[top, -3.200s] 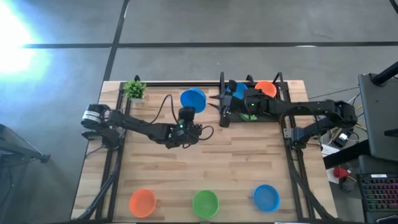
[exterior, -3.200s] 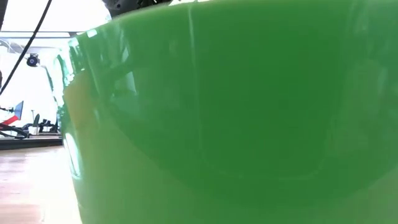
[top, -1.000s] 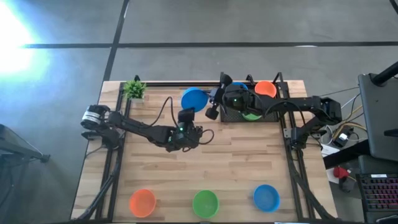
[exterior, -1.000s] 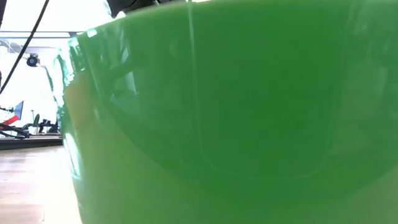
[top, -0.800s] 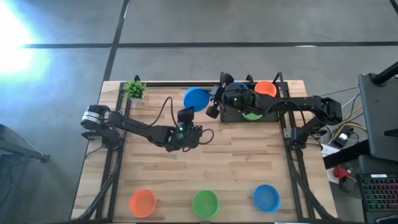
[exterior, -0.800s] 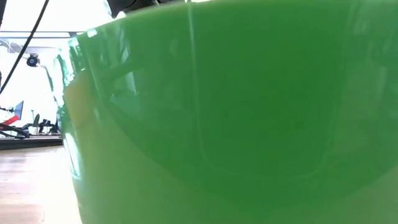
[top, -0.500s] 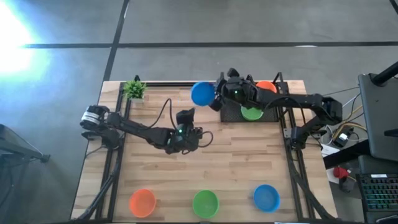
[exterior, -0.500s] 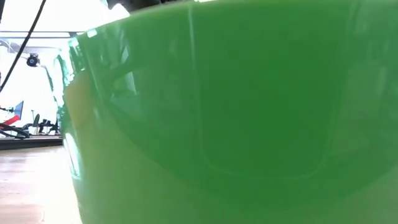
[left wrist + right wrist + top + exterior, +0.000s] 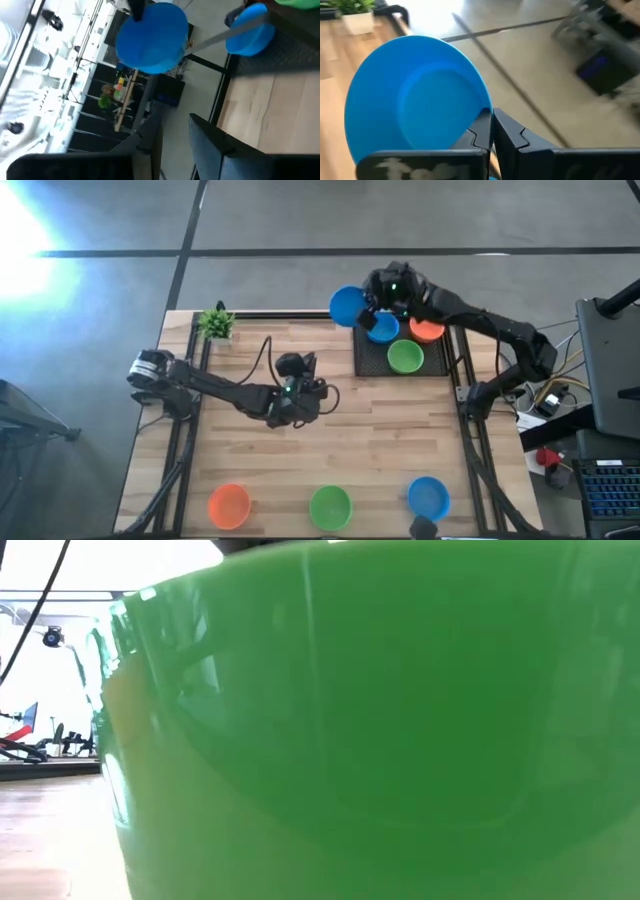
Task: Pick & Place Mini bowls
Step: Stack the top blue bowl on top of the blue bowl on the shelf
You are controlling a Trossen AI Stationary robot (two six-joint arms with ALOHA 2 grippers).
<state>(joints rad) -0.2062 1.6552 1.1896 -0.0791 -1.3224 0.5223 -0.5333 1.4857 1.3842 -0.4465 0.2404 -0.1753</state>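
You're looking straight into the glossy wall of a round green plastic mini bowl [image 9: 380, 730], which fills nearly everything. At the left edge, a strip of wooden table [image 9: 50, 840] and the bright room beyond show.

The high view looks straight down on the whole table [image 9: 330, 450]. The low view sits pressed against a green bowl [image 9: 380, 730]. Both wrist views share one lifted blue bowl [image 9: 150, 37].

We see a robotics lab, wooden surface [image 9: 330, 450] on grey concrete floor [image 9: 300, 220], cabled electronics bench [image 9: 600, 470] alongside
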